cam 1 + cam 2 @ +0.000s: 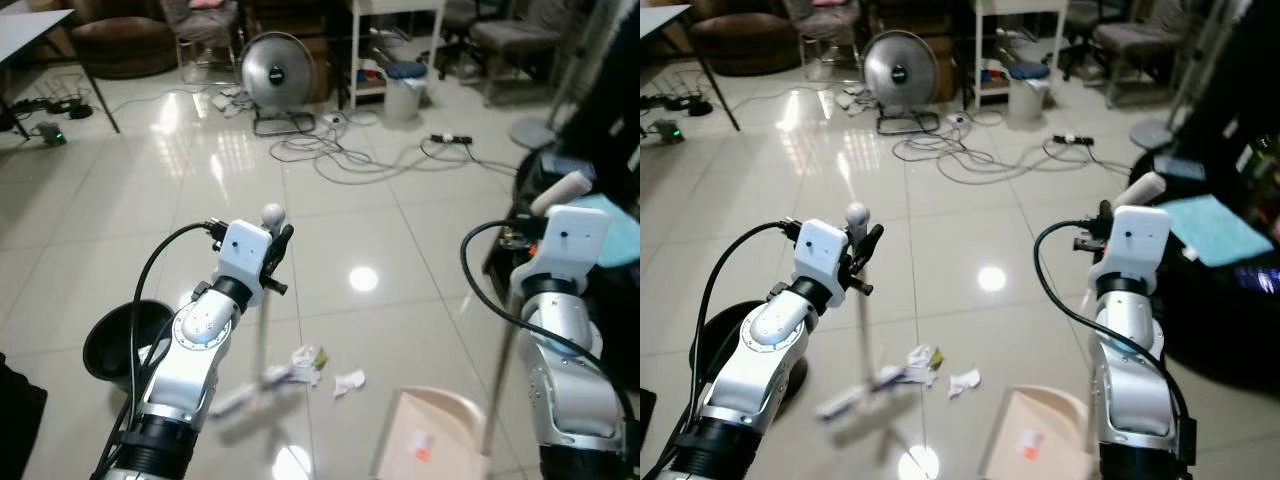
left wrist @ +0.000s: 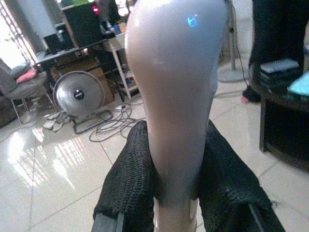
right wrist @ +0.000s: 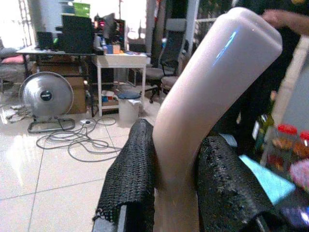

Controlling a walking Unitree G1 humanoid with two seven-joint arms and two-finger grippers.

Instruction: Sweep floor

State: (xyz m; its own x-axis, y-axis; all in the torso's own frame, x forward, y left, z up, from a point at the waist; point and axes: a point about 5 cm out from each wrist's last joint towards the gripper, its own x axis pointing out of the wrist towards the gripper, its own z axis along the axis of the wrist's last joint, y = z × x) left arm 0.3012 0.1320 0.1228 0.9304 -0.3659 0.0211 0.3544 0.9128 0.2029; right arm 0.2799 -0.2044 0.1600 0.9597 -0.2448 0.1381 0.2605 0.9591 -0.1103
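Note:
My left gripper (image 1: 279,248) is shut on the pale broom handle (image 1: 262,320), just under its rounded top (image 2: 174,72). The blurred broom head (image 1: 245,395) rests on the tiles beside crumpled paper scraps (image 1: 306,362) and a smaller white scrap (image 1: 348,381). At the right, my right gripper (image 1: 1106,224) is shut on the bent top of the dustpan handle (image 3: 212,87). That pole runs down to the beige dustpan (image 1: 432,440), which lies on the floor right of the scraps.
A black round bin (image 1: 118,340) stands on the floor under my left arm. A fan (image 1: 277,68), loose cables (image 1: 350,158) and a white bin (image 1: 404,92) lie farther back. A dark low table (image 1: 1230,300) with a turquoise cloth (image 1: 1210,228) and a person (image 1: 610,100) are close at right.

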